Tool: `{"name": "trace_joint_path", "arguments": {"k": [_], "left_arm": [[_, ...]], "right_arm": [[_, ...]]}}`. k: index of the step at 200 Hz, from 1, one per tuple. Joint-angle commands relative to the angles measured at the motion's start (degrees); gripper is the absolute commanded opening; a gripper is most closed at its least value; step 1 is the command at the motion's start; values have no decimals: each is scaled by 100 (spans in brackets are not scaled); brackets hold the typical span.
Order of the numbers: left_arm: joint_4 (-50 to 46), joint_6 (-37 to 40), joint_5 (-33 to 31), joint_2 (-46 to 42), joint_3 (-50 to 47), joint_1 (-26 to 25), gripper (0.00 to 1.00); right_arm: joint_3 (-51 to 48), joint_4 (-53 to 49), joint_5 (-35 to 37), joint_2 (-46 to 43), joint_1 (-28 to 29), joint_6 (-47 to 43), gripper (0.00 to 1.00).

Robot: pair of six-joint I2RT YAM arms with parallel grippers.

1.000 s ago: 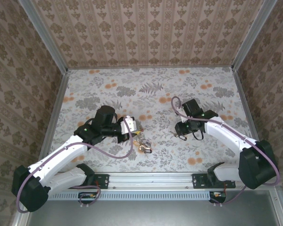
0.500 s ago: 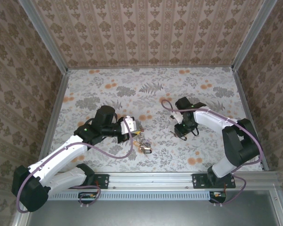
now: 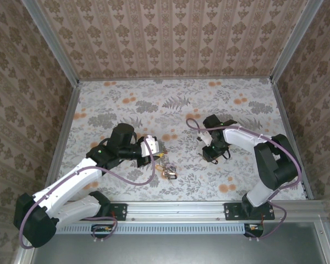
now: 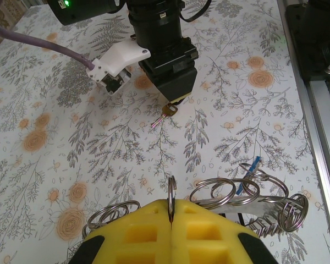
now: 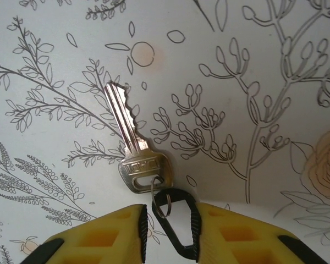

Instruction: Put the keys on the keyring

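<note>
Right arm has folded in toward centre; nearest, the left hand (image 4: 170, 208) is clenched on an upright loop of the keyring (image 4: 171, 190) (spare rings bunched beside), and well ahead on the tabletop (image 4: 55, 137) one key (image 5: 133, 140) lies flat, blade pointing away from the right hand (image 5: 169, 220), which is closing on the key's black loop.

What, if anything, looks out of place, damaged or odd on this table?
Nothing looks damaged or spilled. The keyring sprawls as a loose tangle of linked rings beside the left end effector, which pinches one ring upright. A single key lies apart, flat on the table, at the tips of the right end effector.
</note>
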Motion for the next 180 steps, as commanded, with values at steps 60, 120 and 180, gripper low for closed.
{"name": "trace_joint_path", "arguments": {"k": [60,120,180], "left_arm": [[96,71,199,-99,69,-23,0],[18,192,185,-188,152,-3,0],[-23,582,-182,-293,225,0,0]], "right_arm": [[-54,349,-547,-242,98,-455,0],[-578,1239,-1023,-1815,612,-606,0],[-755,2157,-1093,-3177,1871,-255,0]]}}
